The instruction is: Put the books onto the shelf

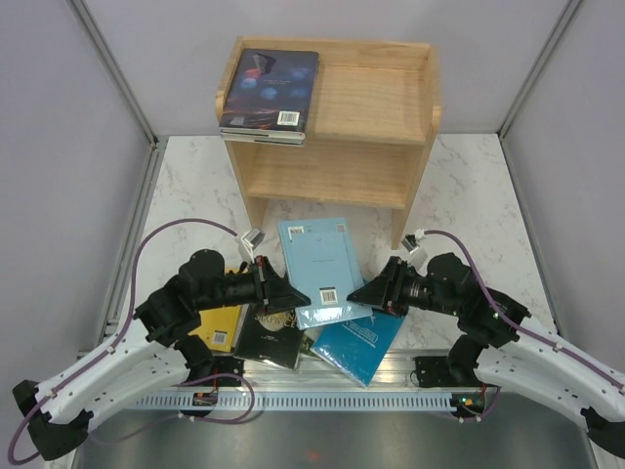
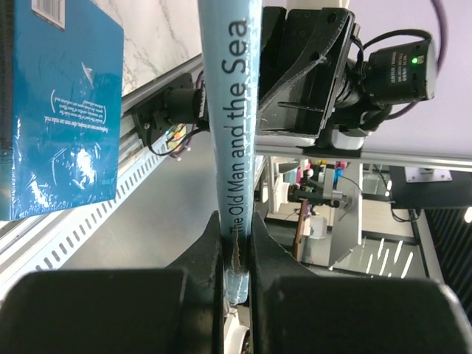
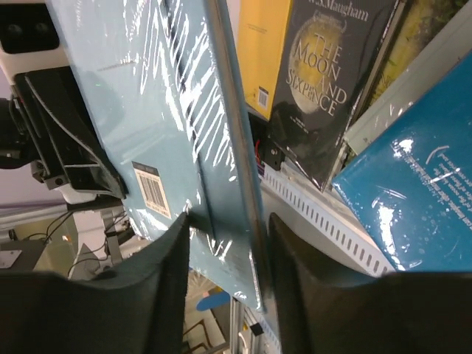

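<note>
Left pincer (image 1: 296,296) clamped on blue book (image 1: 317,256) spine. Right pincer (image 1: 361,293) sits around other edge; we cannot tell if squeezing. Book over pile (image 1: 273,342), before shelf (image 1: 376,98). We should grip firm both sides, lift together, keep level.

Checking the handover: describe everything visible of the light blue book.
The light blue book is a thin, plastic-wrapped paperback; its spine reads The Old Man and the Sea, and a barcode sticker sits on its cover. It is held flat over the teal book, before the shelf. The left gripper clamps its spine; the right gripper straddles the opposite edge, grip unclear.
</note>
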